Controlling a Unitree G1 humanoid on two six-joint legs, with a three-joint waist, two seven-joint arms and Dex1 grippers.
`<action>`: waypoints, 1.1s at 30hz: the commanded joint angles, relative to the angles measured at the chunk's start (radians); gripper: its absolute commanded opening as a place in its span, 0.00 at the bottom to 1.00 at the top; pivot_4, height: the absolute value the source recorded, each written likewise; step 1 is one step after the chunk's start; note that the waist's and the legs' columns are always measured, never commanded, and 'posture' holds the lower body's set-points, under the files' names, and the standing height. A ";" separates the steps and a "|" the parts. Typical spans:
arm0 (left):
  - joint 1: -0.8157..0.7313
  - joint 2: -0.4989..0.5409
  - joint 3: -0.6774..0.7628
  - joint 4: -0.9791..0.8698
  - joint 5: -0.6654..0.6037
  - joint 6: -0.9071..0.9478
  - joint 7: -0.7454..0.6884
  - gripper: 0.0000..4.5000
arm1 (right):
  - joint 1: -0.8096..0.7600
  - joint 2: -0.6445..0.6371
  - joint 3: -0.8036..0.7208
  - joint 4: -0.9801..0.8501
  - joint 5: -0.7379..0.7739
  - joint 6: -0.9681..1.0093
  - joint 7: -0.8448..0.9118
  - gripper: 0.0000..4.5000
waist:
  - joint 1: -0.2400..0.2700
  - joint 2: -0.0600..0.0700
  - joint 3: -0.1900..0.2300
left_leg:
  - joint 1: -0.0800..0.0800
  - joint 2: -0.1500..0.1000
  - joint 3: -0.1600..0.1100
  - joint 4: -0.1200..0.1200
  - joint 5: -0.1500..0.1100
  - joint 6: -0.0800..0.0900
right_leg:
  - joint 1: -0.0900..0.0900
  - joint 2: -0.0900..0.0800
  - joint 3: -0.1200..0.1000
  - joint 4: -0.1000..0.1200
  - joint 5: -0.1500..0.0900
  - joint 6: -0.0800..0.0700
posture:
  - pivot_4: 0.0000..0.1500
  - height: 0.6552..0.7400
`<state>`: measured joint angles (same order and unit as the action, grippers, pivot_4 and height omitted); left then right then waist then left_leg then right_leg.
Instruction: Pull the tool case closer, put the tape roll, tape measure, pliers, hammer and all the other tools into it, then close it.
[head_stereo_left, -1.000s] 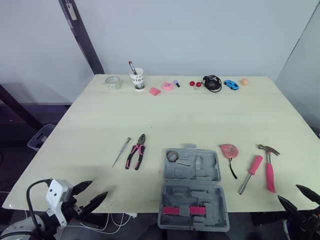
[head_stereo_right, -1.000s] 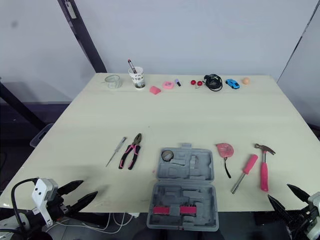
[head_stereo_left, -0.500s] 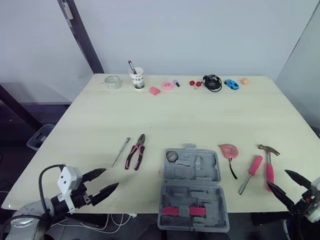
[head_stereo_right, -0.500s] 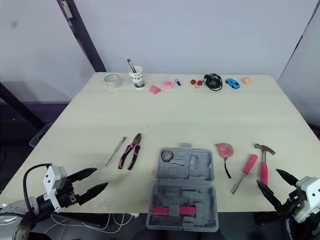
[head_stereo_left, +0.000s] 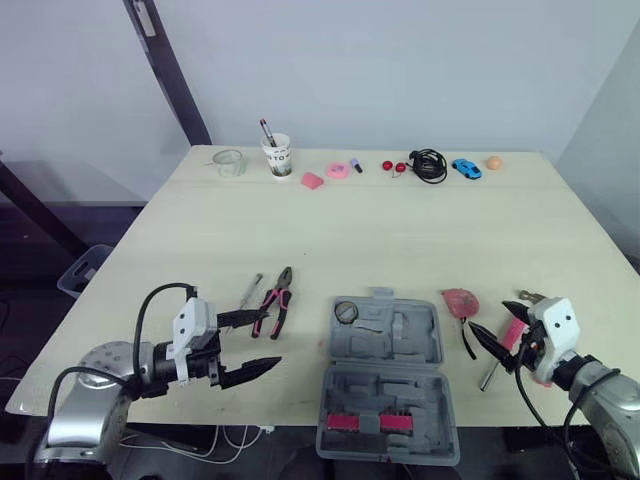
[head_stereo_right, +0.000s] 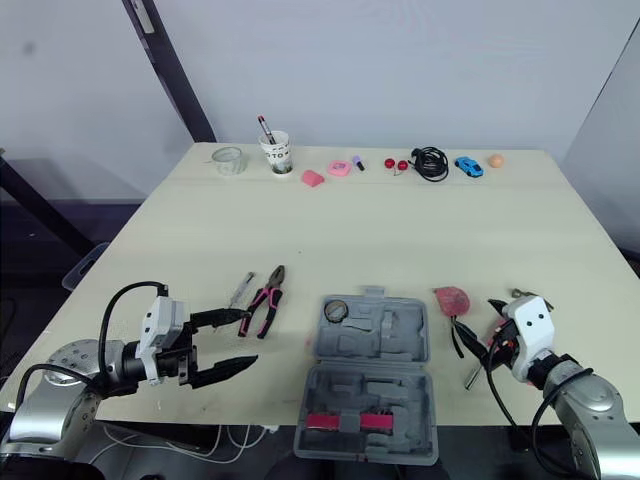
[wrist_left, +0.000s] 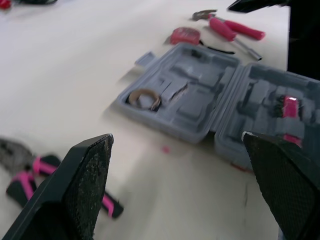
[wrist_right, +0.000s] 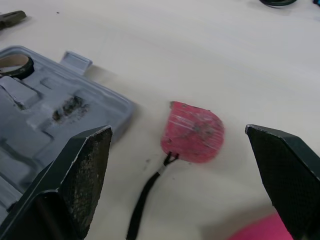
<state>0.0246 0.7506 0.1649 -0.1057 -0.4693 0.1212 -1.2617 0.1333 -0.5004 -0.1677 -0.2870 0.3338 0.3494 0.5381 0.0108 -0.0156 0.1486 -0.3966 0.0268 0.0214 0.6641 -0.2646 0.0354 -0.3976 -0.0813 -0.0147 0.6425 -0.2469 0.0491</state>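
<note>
Hovering with fingers spread — left gripper (head_stereo_left: 268, 340) near pliers (head_stereo_left: 272, 304), right gripper (head_stereo_left: 487, 316) just beside tape measure (head_stereo_left: 459, 301), case (head_stereo_left: 385, 386) between.

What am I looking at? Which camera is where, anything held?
A humanoid robot with two arms, each ending in a two-fingered black claw. The two wide pictures come from its head, looking down on a table; the two close-ups come from wrist cameras, looking along each claw. On the table: an open grey tool case with a tape roll inside, pliers, a pink tape measure, a screwdriver and a hammer. The left claw and right claw are both open, holding nothing.
</note>
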 joint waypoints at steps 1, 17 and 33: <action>-0.073 0.011 -0.045 -0.103 -0.037 0.022 -0.023 0.98 | -0.047 0.038 0.041 -0.021 -0.049 0.114 -0.116 1.00 | 0.001 0.000 0.000 | 0.000 0.000 0.000 0.001 0.000 0.000 | 0.000 0.000 0.000 0.001 0.000 0.000 | 1.00 1.00; -0.234 0.014 -0.135 -0.148 -0.058 0.082 -0.073 0.98 | -0.111 0.188 0.102 0.037 -0.134 0.255 -0.298 1.00 | -0.002 0.000 0.000 | 0.000 -0.001 -0.001 0.001 0.000 0.000 | 0.000 0.010 0.006 0.001 0.001 0.002 | 1.00 1.00; -0.276 0.007 -0.152 -0.167 -0.063 0.115 -0.087 1.00 | -0.150 0.228 0.113 0.116 -0.165 0.206 -0.294 0.39 | -0.021 0.001 0.000 | 0.000 0.000 -0.001 0.001 0.000 0.000 | 0.000 0.010 0.007 0.001 0.002 0.004 | 1.00 1.00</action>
<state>-0.2356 0.7538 0.0163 -0.2446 -0.5149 0.2386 -1.3458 -0.0034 -0.2717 -0.0362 -0.1670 0.1666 0.5774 0.2475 -0.0100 -0.0151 0.1489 -0.3969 0.0264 0.0202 0.6656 -0.2645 0.0354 -0.3975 -0.0710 -0.0080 0.6432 -0.2448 0.0529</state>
